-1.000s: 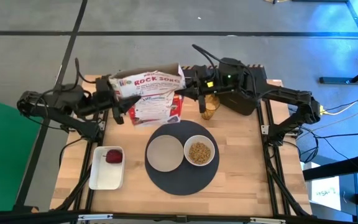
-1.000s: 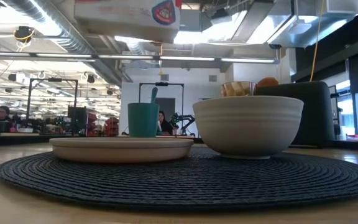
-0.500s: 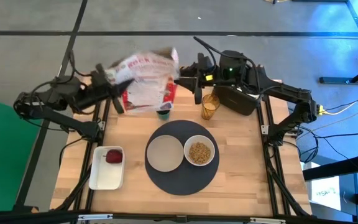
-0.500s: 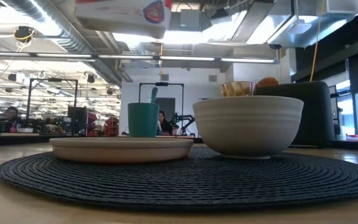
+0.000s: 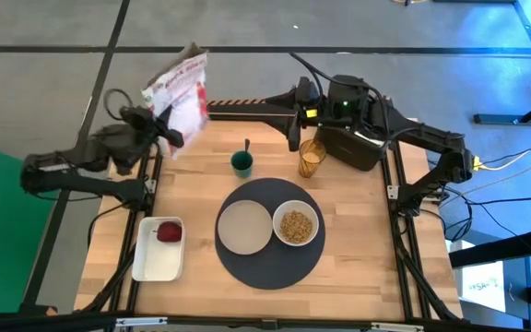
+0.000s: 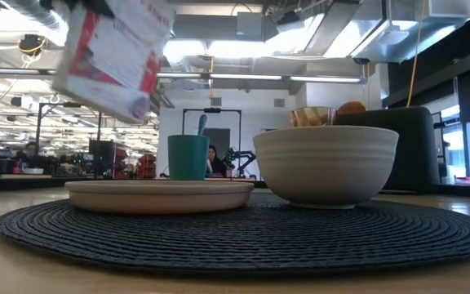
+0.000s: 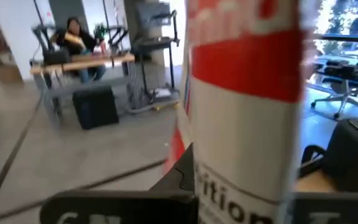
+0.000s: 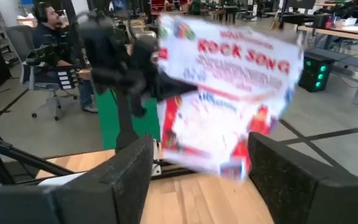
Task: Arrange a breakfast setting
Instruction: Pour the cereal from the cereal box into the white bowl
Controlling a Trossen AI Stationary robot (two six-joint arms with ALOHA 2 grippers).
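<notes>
Red-white cereal box [image 5: 178, 88] lettering readable only from right wrist view

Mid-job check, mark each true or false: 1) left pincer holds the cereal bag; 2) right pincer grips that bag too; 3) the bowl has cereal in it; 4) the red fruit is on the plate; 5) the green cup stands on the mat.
1) True: the left pincer is shut on the cereal bag.
2) False: the right pincer is open, apart from the bag.
3) True: the white bowl holds cereal.
4) False: the red fruit lies in the white tray; the beige plate is bare.
5) False: the green cup stands off the dark mat.
</notes>
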